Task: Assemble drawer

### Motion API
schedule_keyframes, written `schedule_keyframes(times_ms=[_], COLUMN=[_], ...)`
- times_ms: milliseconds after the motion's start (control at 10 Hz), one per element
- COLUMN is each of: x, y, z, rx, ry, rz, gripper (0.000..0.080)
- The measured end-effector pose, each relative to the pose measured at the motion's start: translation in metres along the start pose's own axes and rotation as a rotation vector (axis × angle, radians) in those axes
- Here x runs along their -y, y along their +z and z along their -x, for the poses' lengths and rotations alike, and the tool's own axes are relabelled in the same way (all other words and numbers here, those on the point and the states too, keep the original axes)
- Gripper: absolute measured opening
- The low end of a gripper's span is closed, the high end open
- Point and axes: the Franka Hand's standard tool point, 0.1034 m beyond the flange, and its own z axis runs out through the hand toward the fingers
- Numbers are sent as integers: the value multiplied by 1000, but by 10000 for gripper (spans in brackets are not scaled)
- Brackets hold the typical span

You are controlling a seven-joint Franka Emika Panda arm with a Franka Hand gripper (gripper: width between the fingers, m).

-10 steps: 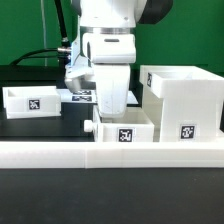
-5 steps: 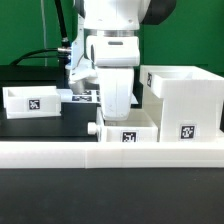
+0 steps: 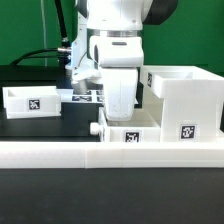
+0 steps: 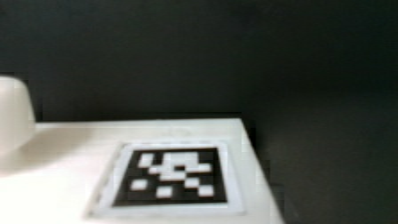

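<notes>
We see the claw low at the middle tray, between the second tray and the housing.

The claw [image 3: 120, 112] reaches down to the middle tray [image 3: 148, 134], which sits on the black surface [image 3: 30, 127] just behind the long white border wall [image 3: 60, 152]. Its fingertips are hidden, so we cannot tell whether it is open or closed. The housing [image 3: 185, 98] stands just beside this tray on the exterior view's right, and the second tray [image 3: 20, 100] lies well apart on the left.
</notes>
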Motion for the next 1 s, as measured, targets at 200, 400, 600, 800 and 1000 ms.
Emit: schedule_keyframes(times_ms=[200, 400, 600, 800, 1000], x=[0, 1, 1, 0, 0], y=[0, 0, 0, 0, 0], z=[0, -1, -4, -5, -5], rx=[0, 5, 9, 9, 9], ry=[0, -10, -25, -27, -26], rz=[0, -12, -11, -12, -12], gripper=[41, 41, 41, 41, 41])
